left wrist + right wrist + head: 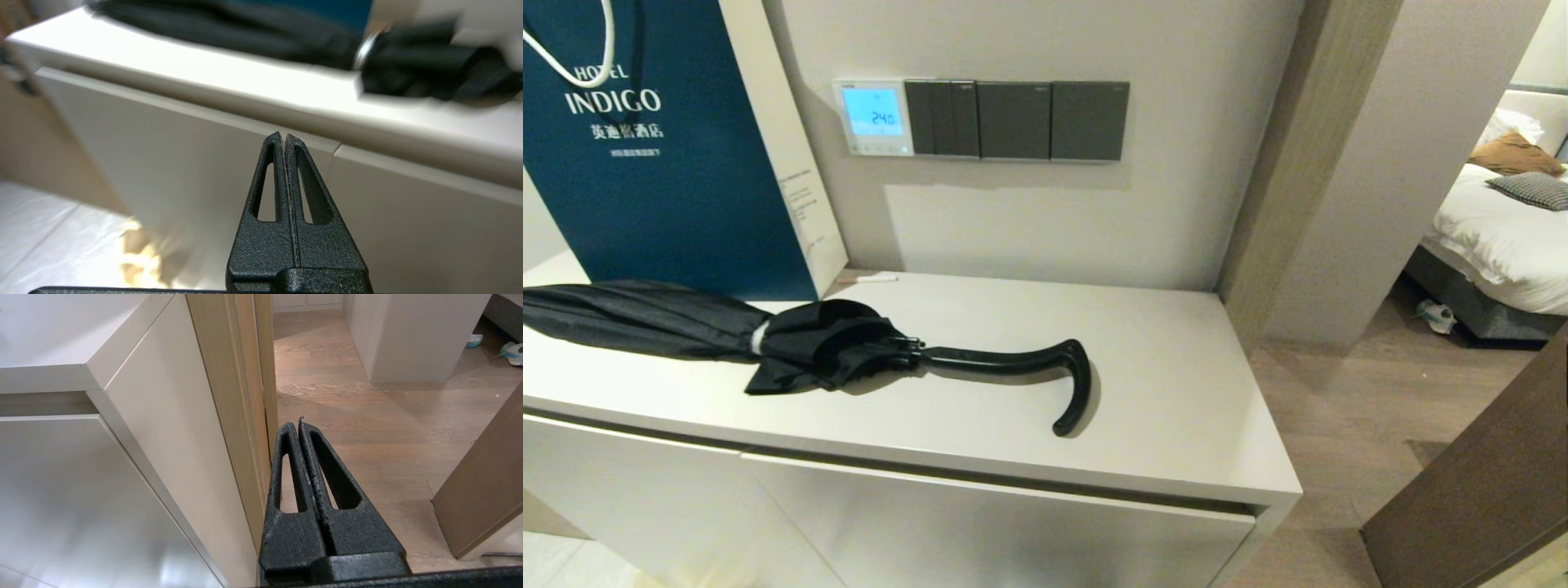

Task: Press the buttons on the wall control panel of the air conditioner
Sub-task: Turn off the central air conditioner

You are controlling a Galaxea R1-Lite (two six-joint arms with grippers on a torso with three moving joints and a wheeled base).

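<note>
Both tools (284,136) (297,424) low — fingers together

A hotel room. A blue paper bag (662,155) printed "HOTEL INDIGO" stands on a pale cabinet (1176,392) against the wall, with a folded black umbrella (792,343) lying in front of it. On the wall above are a lit thermostat (874,117) and dark switch plates (1017,120). Past a partition, over wood flooring (388,416) ahead of the right gripper (299,422), a made bed (1494,237) with white linen and cushions shows.
</note>
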